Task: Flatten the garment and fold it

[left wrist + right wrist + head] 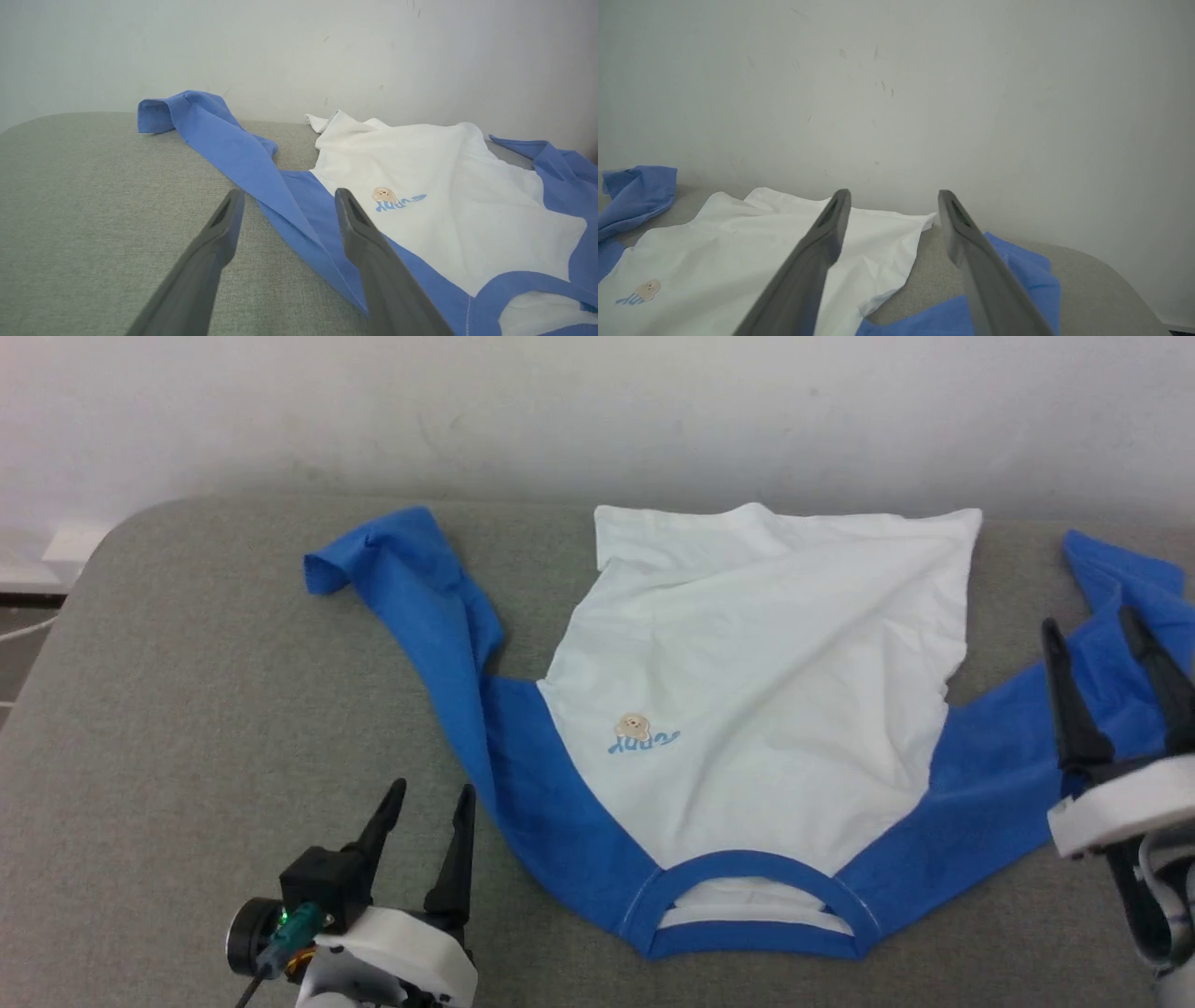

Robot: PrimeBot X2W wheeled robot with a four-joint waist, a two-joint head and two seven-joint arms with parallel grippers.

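Between our left pincer [433,788] and right pincer [1089,618] the shirt [747,663] lies rumpled. Both pincers gape wide, empty. We judge flattening unfinished; next, grip the sleeves [439,607] beside them and pull outward.

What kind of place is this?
Probably an indoor room, home or lab: a grey fabric-covered surface with rounded corners stands against a plain white wall, with a T-shirt lying on it.
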